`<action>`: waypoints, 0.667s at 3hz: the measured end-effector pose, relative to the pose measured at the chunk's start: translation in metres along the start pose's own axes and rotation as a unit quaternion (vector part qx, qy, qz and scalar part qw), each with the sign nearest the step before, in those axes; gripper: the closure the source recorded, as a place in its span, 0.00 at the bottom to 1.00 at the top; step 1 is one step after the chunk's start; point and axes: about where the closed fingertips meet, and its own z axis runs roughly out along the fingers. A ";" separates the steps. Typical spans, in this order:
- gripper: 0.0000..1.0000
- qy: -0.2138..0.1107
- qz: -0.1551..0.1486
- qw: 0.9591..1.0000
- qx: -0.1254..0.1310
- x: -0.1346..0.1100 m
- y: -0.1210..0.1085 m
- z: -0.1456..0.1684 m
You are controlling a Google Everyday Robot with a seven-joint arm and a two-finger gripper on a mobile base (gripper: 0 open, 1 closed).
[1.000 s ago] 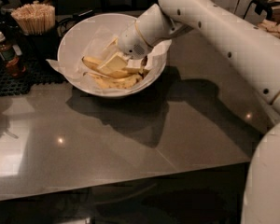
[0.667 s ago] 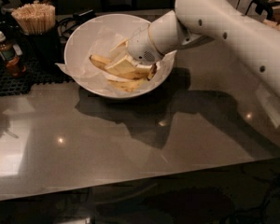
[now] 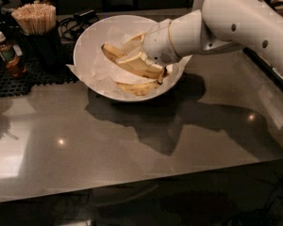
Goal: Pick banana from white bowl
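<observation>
The white bowl with its crumpled paper liner sits at the back of the dark counter, tipped up towards the camera. Bananas lie in it: one long banana runs across the middle and another lies near the front rim. My gripper reaches into the bowl from the right on the white arm. Its pale fingers are closed around the long banana. The banana's right end shows just below the wrist.
A dark cup of wooden stir sticks stands left of the bowl on a black mesh mat. A small brown bottle stands at the far left. Cables lie behind the bowl. The counter's front edge runs along the bottom.
The bowl has slid to the right and tipped up towards the camera. The arm has risen a little, and the gripper has closed on the long banana.
</observation>
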 end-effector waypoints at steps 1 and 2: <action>1.00 -0.008 -0.054 0.999 0.000 -0.019 -0.013 -0.010; 1.00 -0.026 -0.144 0.989 -0.003 -0.067 -0.028 -0.029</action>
